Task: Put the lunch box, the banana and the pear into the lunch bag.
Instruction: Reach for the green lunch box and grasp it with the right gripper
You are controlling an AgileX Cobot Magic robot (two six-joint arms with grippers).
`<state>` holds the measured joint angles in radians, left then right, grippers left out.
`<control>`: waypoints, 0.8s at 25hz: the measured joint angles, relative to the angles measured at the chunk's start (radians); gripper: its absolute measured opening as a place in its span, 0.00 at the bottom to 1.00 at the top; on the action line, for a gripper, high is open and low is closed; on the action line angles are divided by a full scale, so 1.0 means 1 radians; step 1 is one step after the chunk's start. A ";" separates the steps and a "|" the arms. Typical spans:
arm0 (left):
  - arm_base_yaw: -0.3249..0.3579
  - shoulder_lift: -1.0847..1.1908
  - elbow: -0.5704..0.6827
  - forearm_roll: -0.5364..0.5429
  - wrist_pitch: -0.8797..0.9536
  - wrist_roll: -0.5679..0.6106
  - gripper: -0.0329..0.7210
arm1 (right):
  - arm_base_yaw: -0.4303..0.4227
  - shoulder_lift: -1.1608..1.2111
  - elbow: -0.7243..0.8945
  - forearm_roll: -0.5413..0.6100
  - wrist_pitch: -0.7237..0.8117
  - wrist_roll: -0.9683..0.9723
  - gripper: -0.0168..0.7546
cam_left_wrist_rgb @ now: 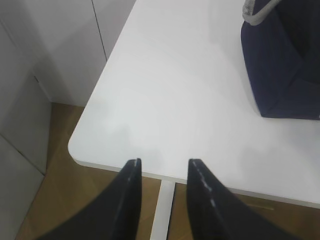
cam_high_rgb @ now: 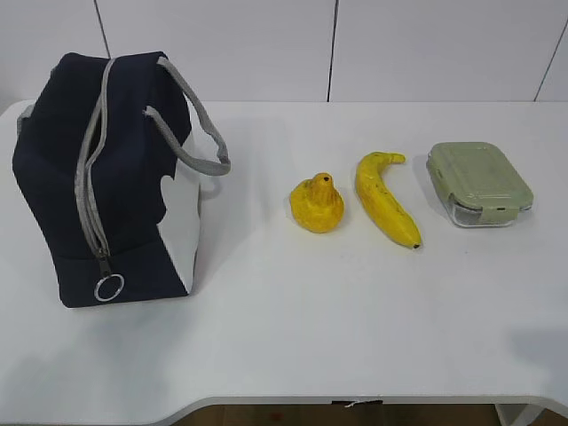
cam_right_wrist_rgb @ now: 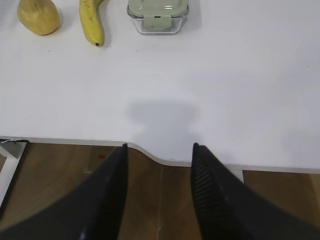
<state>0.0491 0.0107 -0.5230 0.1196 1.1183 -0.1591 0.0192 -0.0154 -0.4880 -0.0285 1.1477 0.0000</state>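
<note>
Grippers sit nearest the cameras, both hanging over the table's front edge with nothing between their fingers: the left gripper has its dark jaws parted above the near left corner of the white table, and the right gripper has its jaws spread a little wider above the front edge, over the wooden floor. Neither arm shows in the exterior view. Farther in, the lunch bag stands upright at the left of the table, navy with a white side panel, its grey zipper running down the near face to a silver ring pull, its grey strap handles sticking out at the sides. To its right, well apart from it, the three items lie in a row near one another without touching: the pear, then the banana with its dark tip toward the front, then the lunch box with its sage-green lid closed. White wall panels stand behind the table.
</note>
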 joint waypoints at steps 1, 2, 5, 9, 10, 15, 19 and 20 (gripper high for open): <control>0.000 0.000 0.000 0.000 0.000 0.000 0.36 | 0.000 0.000 0.000 0.000 0.000 0.000 0.47; 0.000 0.000 0.000 0.000 0.000 0.000 0.36 | 0.000 0.000 0.000 0.000 0.000 0.000 0.47; 0.000 0.000 0.000 0.000 0.000 0.000 0.36 | 0.000 0.000 0.000 0.000 0.000 0.000 0.47; 0.000 0.000 0.000 0.000 0.000 0.000 0.36 | 0.000 0.000 0.000 0.000 0.000 0.000 0.47; 0.000 0.000 0.000 0.000 0.000 0.000 0.36 | 0.000 0.000 0.000 0.000 0.000 0.000 0.47; 0.000 0.000 0.000 0.000 0.000 0.000 0.36 | 0.000 0.000 0.000 0.003 0.000 0.007 0.47; 0.000 0.000 0.000 0.000 0.000 0.000 0.36 | 0.000 0.000 -0.004 0.008 -0.010 0.052 0.47; 0.000 0.000 0.000 0.000 0.000 0.000 0.36 | 0.000 0.000 -0.009 0.008 -0.023 0.070 0.47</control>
<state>0.0491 0.0107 -0.5230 0.1196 1.1183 -0.1591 0.0192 -0.0154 -0.4967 -0.0201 1.1249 0.0698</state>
